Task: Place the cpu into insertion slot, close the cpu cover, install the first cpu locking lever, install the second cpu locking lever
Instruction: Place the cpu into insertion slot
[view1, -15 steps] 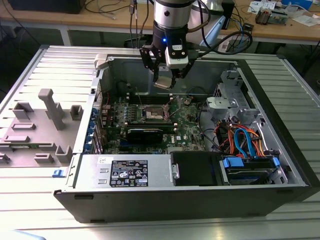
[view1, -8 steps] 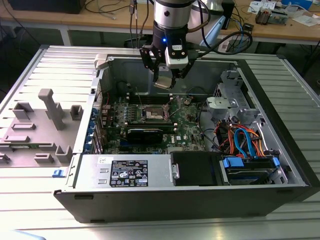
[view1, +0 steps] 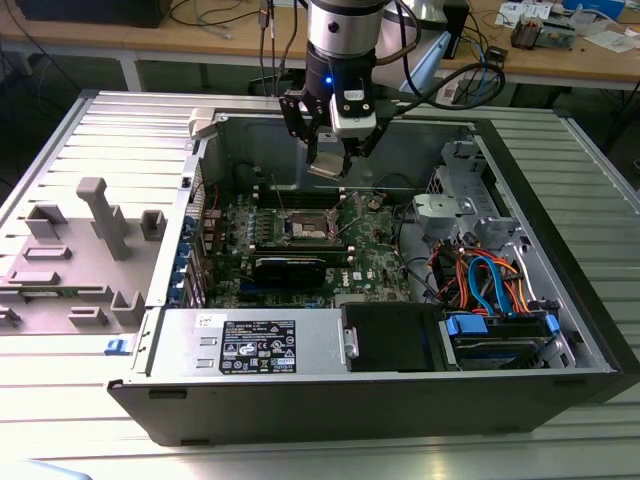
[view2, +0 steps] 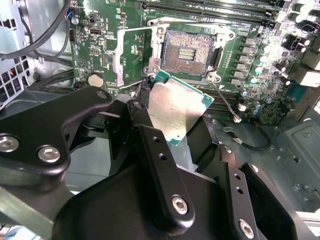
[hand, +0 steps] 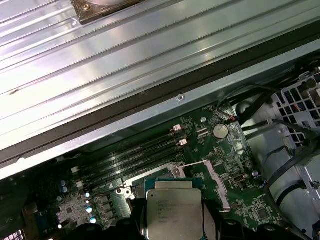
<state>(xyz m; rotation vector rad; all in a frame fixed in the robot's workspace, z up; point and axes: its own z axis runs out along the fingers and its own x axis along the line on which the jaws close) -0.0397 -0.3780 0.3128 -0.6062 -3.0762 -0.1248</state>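
Exterior view: above the insertion slot (view1: 305, 228) and clear of it, the end effector (view1: 332, 160) is clenched on the cpu (view1: 328, 168). Second wrist view: the cpu cover (view2: 131, 56) lies swung open, the slot's contacts are bare, and a locking lever (view2: 224, 102) is released. The cpu sits skewed to the slot, so this step likely needs its corners squared and a level, slide-free descent. The exterior view conveys the height, and the first wrist view the cpu's printed face.
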